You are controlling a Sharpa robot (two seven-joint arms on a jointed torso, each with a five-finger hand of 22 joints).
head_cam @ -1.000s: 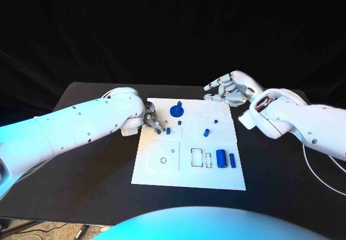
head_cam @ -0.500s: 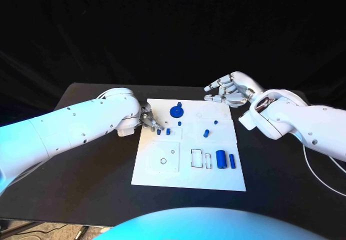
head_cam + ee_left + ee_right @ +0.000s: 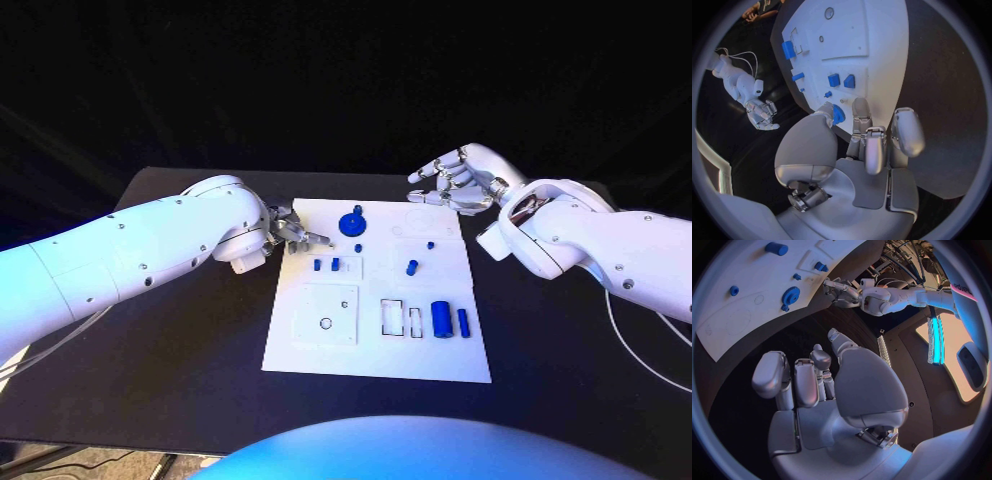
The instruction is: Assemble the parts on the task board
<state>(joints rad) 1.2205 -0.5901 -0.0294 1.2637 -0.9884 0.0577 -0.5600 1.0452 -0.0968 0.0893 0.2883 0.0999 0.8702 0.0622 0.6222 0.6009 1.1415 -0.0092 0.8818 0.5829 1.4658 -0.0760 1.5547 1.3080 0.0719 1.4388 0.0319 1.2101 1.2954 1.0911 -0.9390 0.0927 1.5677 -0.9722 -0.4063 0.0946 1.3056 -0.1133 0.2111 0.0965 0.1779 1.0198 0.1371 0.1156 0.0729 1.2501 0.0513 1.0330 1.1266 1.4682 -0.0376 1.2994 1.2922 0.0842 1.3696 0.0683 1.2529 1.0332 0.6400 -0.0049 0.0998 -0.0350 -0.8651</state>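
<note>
The left hand (image 3: 293, 235), left of centre, hangs over the board's (image 3: 368, 345) edge, fingers apart, holding nothing. The right hand (image 3: 454, 180) waits likewise, upper right. Two small blue pegs (image 3: 326, 265) stand nearby; a careless sweep could topple them.

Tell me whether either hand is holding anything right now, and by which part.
Nothing is held. The left hand hangs empty at the white task board's left edge; the right hand hovers empty, fingers curled, beyond its far right corner.
</note>
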